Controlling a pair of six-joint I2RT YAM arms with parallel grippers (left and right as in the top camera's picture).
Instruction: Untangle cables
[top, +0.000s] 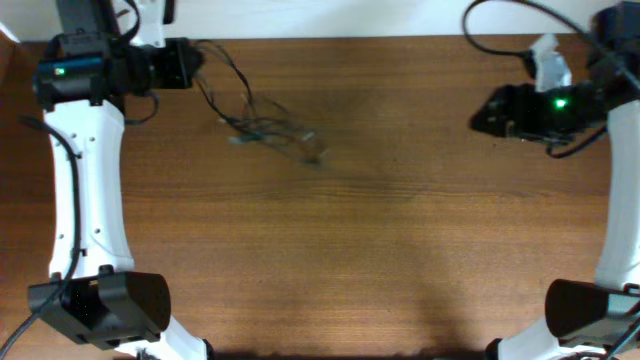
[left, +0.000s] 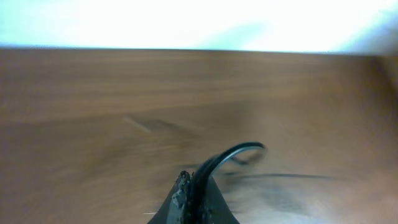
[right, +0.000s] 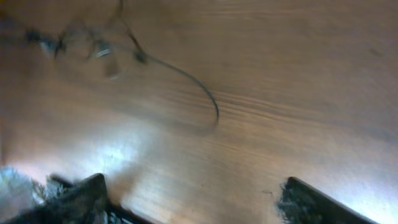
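Black thin flexible cords (top: 268, 128) are bunched at the overhead's upper left, so untangling looks barely started. One strand (left: 231, 152) is pinched in the clamped left gripper (top: 192, 63); the right gripper (right: 196, 190) is spread wide, empty.

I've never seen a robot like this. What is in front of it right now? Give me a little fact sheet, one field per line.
Surface: wooden table
Items: the cables, thin black cords in a loose tangle, blurred in the overhead view
Left gripper: shut, with a cord coming out from between its fingers
Right gripper: open, nothing between its fingers, well away from the tangle
Tangle lifted or lying flat: lifted
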